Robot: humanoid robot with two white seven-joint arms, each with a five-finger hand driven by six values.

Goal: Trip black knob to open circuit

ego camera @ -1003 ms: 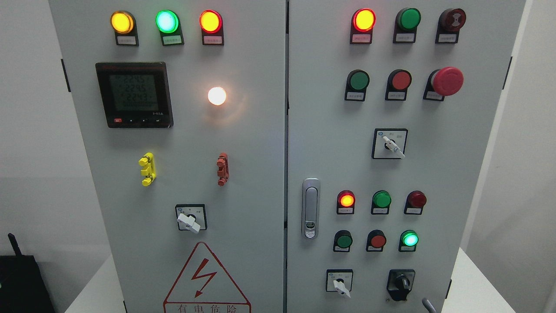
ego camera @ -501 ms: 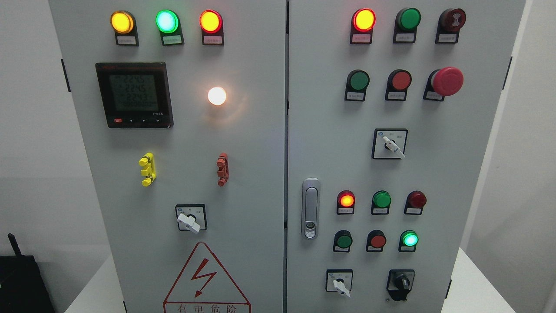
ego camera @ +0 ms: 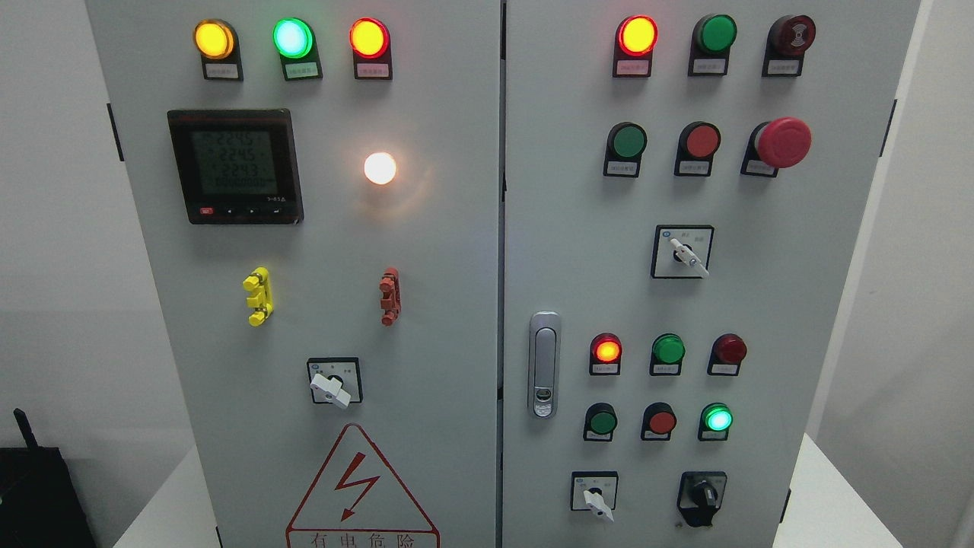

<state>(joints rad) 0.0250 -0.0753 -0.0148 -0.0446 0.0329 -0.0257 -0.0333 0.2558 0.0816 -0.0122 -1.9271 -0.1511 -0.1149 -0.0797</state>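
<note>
The black knob (ego camera: 702, 496) sits at the bottom right of the right door of a grey electrical cabinet (ego camera: 456, 266), its grip standing roughly upright. To its left is a white-handled selector switch (ego camera: 595, 496). A lit green lamp (ego camera: 717, 418) glows just above the knob. Neither of my hands shows in the head view.
The right door carries a red mushroom stop button (ego camera: 784, 142), rows of red and green buttons, another white selector (ego camera: 683, 253) and a silver door latch (ego camera: 544, 365). The left door has a meter display (ego camera: 234, 165), lamps and a white switch (ego camera: 332, 387). A black object (ego camera: 38, 495) stands lower left.
A grey fingertip that showed at the bottom edge right of the black knob one second ago has dropped out of view. The panel itself looks unchanged.
</note>
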